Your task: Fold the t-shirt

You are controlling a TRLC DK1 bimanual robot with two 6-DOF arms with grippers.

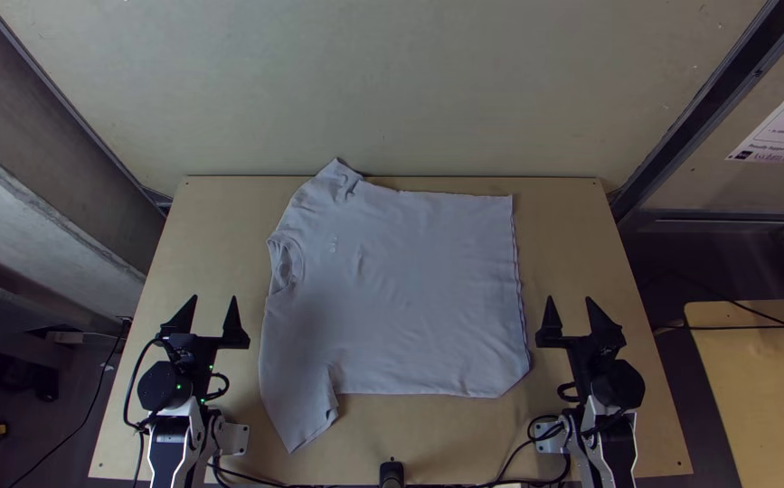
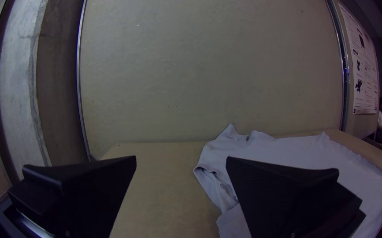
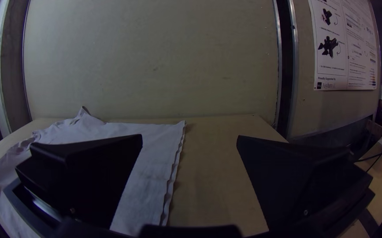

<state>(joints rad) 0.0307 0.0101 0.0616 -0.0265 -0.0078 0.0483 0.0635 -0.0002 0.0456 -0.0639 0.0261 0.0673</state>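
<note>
"How was the t-shirt [image 1: 392, 298] placed for the coming move?"

"The left gripper [image 1: 214, 298] was seen at the lower left of the frame, with the collar [image 1: 287, 262] up and to its right. The lower sleeve [image 1: 306, 417] was pointed toward the bottom of the frame, down and to the right of that gripper, so it was best reached, it was judged, by the left arm. The body was spread across the middle of the bench [image 1: 658, 443], its collar-to-hem line laid left to right, and the upper sleeve [image 1: 335, 183] was rumpled at the bench's upper edge. The hem [image 1: 519, 298] was set at the right, just beside the right gripper [image 1: 570, 298]."

"And the grippers?"

"On the left, the fingers were parted wide and nothing was held or touched. On the right, the fingers were likewise spread wide, with no cloth gripped."

"So the first fold was still to be made?"

"So it was judged; slack cloth could easily be creased if only one edge were lifted."
</note>
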